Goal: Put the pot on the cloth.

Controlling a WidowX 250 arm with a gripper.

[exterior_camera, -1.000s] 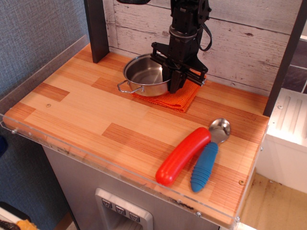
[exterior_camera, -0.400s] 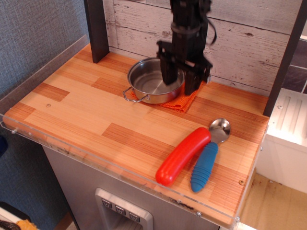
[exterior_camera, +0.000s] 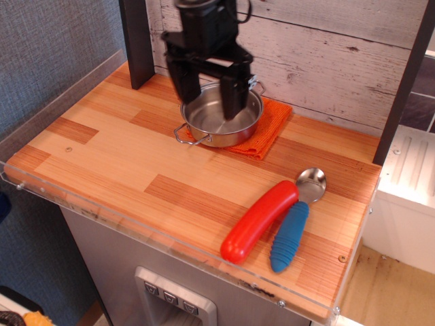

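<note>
Tabletop [exterior_camera: 136, 163] of striped wood holds everything. Black tool [exterior_camera: 208, 95] hangs open and empty above the pot's ten o'clock side. Shiny pot [exterior_camera: 221, 122] sits on orange cloth [exterior_camera: 268, 129]. Red toy sausage and spoon [exterior_camera: 299, 217] lie at five o'clock.

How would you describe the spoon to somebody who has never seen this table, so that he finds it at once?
Start from the wooden table and go to its near right corner, far from the steel pot on the orange cloth at the back wall. Two long things lie there side by side. The spoon is the right one, with a ribbed blue handle and a shiny metal bowl, while its neighbour is a plain red toy sausage.
</note>
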